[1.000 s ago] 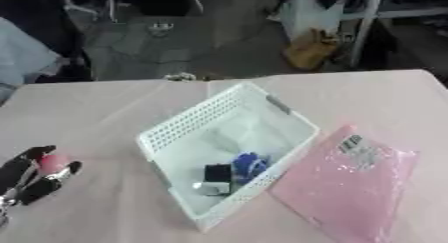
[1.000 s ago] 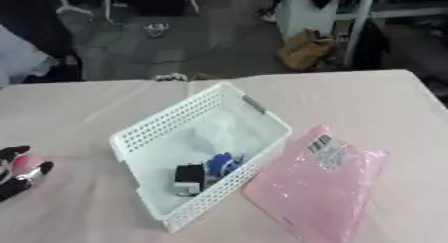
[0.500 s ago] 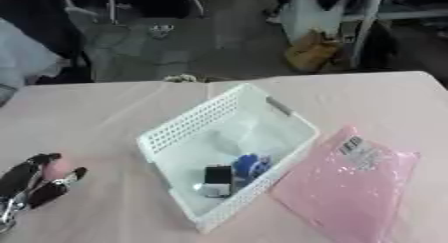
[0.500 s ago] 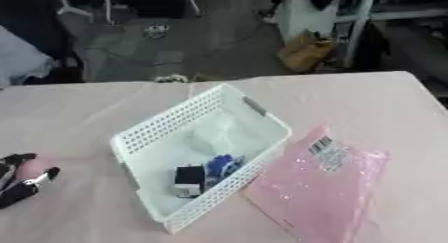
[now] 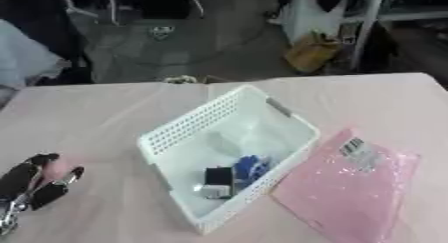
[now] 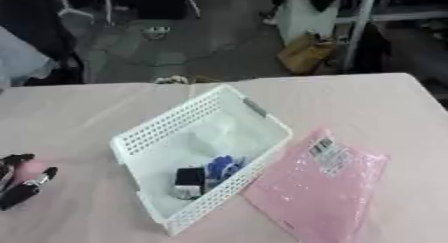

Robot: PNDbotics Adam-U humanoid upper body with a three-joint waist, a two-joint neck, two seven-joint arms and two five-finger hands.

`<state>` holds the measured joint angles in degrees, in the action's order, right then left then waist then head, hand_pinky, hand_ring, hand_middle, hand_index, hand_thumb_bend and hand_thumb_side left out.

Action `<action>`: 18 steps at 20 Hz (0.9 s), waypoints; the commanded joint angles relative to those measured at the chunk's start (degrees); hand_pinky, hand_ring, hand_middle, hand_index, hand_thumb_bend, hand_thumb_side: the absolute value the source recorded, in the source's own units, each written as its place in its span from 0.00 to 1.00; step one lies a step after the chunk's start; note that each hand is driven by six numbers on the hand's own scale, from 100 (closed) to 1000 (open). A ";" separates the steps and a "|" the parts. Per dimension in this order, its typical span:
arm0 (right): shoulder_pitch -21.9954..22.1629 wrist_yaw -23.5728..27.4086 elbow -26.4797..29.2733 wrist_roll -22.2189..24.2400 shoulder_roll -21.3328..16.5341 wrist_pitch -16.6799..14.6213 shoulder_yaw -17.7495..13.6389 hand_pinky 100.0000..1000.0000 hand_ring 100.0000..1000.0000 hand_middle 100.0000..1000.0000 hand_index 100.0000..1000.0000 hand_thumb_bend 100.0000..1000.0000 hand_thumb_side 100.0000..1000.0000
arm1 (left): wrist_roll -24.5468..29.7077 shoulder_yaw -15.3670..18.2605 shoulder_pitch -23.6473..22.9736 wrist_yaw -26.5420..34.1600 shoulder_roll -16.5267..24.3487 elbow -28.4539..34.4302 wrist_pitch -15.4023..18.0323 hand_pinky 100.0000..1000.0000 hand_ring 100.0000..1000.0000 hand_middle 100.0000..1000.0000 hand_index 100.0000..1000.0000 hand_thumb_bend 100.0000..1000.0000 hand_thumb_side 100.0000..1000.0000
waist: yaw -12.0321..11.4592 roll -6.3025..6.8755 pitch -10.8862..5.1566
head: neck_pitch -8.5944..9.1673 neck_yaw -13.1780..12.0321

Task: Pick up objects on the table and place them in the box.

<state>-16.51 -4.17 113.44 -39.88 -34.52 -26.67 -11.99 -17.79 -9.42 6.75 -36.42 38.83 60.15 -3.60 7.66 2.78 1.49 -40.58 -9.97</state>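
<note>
Holding a small pink thing (image 5: 58,167) in my left hand (image 5: 31,187), fingers curled round it, low left of the table (image 5: 105,112), white basket (image 5: 229,154) mid-table, pink mailer (image 5: 350,187) just right of it.

White basket (image 5: 179,132) sits mid-table, askew, long axis running 1 to 7 o'clock; open top, reachable from above. Inside, along its near long wall lie a black item (image 5: 217,177) and a blue item (image 5: 250,166); the rest shows only something pale and unclear. Pink bag (image 5: 350,187) lies flat at 4 o'clock, its edge just beside the basket wall. Left hand (image 5: 31,184) occupies the 8 o'clock edge, something pink (image 5: 58,167) in its fingers. Bare tabletop (image 5: 96,107) from 9 to 12 o'clock, also at 2 o'clock.
</note>
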 commanded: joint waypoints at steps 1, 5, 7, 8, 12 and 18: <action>-0.33 0.07 1.16 -0.83 -0.97 -0.55 -0.60 0.74 0.79 0.73 0.73 0.00 1.00 | -0.69 0.79 0.53 -0.71 1.51 -0.17 -0.32 0.73 0.85 0.81 0.96 0.54 0.98 | -0.12 0.17 -0.31 | 0.87 -0.23; -0.28 0.00 1.16 -0.97 -0.88 -0.51 -0.70 0.74 0.79 0.73 0.73 0.00 1.00 | -0.97 1.09 0.54 -1.12 1.50 -1.03 -0.23 0.72 0.85 0.81 0.96 0.54 0.98 | -0.20 0.13 -0.26 | 1.07 -0.51; -0.31 -0.01 1.16 -1.00 -0.92 -0.50 -0.70 0.74 0.79 0.73 0.73 0.00 1.00 | -1.10 1.17 0.59 -1.28 1.46 -1.20 -0.16 0.72 0.85 0.80 0.95 0.53 0.98 | -0.22 0.10 -0.26 | 0.99 -0.64; -0.32 -0.02 1.16 -1.01 -0.95 -0.50 -0.70 0.74 0.79 0.73 0.73 0.00 1.00 | -1.14 1.17 0.64 -1.35 1.44 -1.27 -0.13 0.71 0.85 0.80 0.95 0.53 0.98 | -0.22 0.08 -0.26 | 1.04 -0.70; -0.32 -0.02 1.16 -1.02 -1.00 -0.52 -0.71 0.74 0.79 0.73 0.73 0.00 1.00 | -1.26 1.16 0.84 -1.65 1.43 -1.59 -0.16 0.68 0.84 0.80 0.95 0.53 0.97 | -0.16 0.03 -0.28 | 1.17 -0.79; -0.14 -0.07 1.16 -1.12 -0.75 -0.44 -0.80 0.74 0.79 0.73 0.73 0.00 1.00 | -3.25 1.28 1.54 -2.30 1.07 -2.23 -0.43 0.16 0.61 0.66 0.89 0.34 0.88 | -0.01 -0.12 -0.29 | 1.33 -0.83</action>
<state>-16.09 -4.17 113.44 -40.12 -34.47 -26.44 -12.31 -20.27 -8.89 7.71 -38.41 38.78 57.70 -4.02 7.61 2.76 1.51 -40.02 -10.65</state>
